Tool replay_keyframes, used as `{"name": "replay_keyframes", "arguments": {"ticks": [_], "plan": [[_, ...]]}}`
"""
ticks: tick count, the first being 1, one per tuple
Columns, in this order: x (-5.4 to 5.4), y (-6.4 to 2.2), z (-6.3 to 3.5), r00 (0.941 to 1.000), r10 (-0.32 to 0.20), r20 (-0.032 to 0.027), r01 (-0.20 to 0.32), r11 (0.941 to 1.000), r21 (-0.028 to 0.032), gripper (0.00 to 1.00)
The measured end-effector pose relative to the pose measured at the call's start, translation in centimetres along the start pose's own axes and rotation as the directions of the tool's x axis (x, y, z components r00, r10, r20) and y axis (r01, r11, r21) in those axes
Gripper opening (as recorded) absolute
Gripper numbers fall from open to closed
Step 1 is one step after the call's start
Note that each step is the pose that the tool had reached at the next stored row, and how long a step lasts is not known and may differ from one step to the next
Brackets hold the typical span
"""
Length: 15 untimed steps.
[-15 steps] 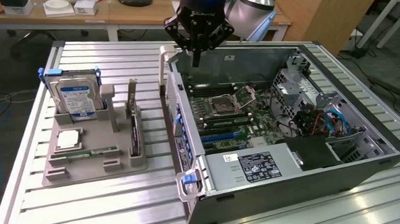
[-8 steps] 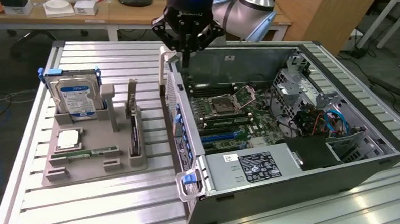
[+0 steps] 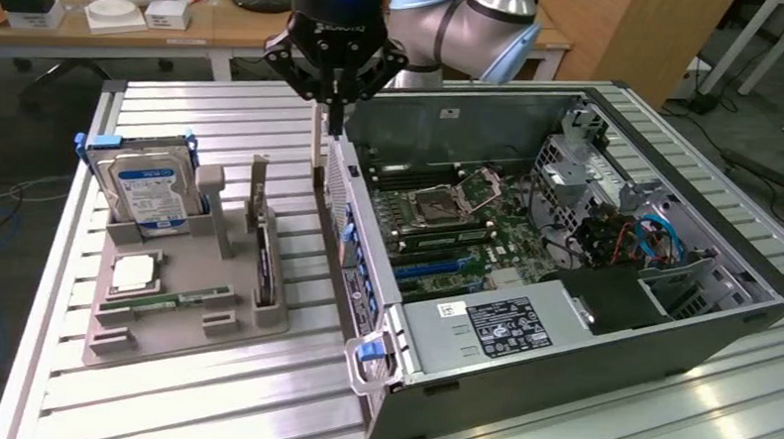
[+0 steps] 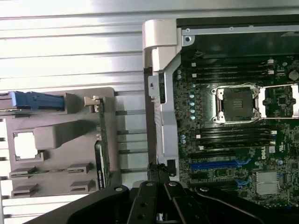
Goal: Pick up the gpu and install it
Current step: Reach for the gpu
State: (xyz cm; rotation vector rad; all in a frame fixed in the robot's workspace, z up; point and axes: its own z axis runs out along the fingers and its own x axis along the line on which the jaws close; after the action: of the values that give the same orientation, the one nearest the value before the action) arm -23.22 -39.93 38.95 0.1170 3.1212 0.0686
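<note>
In the exterior view, the gripper (image 3: pixel 330 108) hangs above the slatted table (image 3: pixel 211 112), over the far end of the open computer case's left wall, beside the gap to the grey parts tray. Its fingers are clenched to a point, and nothing can be seen between them. The gpu (image 3: pixel 260 258) stands on edge in a slot of the tray, with its silver bracket end rising toward the back, and it is apart from the gripper. On the same tray, the hard drive (image 3: pixel 148 194) stands upright toward the exterior view's left, and a RAM stick (image 3: pixel 183 298) stands on edge near the front. Inside the case, the motherboard (image 3: pixel 458 232) lies bare, with no card standing in it. In the wrist view, the gripper (image 4: pixel 159 179) sits over the case wall, closed and empty as far as can be told. The gpu (image 4: pixel 104 140) shows as a thin green edge seated along the tray (image 4: pixel 56 161). On the motherboard (image 4: pixel 233 140), the blue expansion slot (image 4: pixel 215 164) is unoccupied. Judging from this, neither step of the task is done: the card is not yet grasped, and both the pickup and the install are left.
</note>
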Motion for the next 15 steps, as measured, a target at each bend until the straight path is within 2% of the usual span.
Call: {"name": "replay_keyframes", "arguments": {"ticks": [15], "plan": [[4.8,-0.37,0.13,1.0,0.0,-0.008,0.0,1.0,0.0006,0.1]]}}
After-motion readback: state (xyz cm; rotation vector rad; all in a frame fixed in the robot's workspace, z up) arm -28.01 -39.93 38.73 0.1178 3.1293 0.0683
